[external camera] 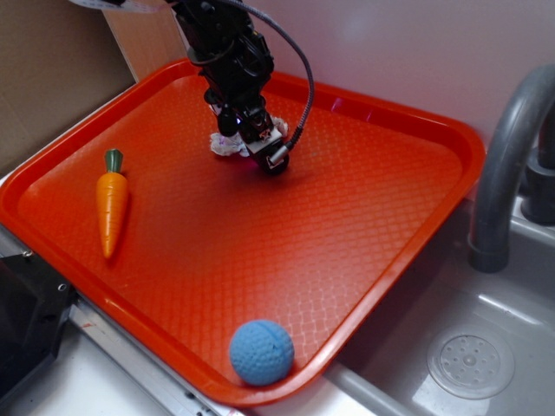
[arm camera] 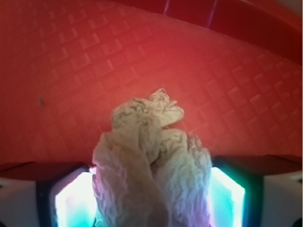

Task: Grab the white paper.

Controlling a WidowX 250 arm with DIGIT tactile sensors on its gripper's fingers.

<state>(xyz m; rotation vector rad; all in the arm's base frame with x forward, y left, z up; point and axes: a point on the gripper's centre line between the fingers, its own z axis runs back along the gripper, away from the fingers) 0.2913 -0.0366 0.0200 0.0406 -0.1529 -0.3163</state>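
Nearest my wrist camera, the white paper (arm camera: 151,165) sits between both fingers (arm camera: 71,198) at the far side of the orange tray (external camera: 364,260). The claw (external camera: 247,139) seems closed on it, though contact is blurred. I'd squeeze firmly, then lift straight.

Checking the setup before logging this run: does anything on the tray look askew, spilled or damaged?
Nothing stands out. The white paper is crumpled, but sits between the fingers of the claw on the orange tray. The toy carrot and blue ball lie intact on it, nothing spilled.
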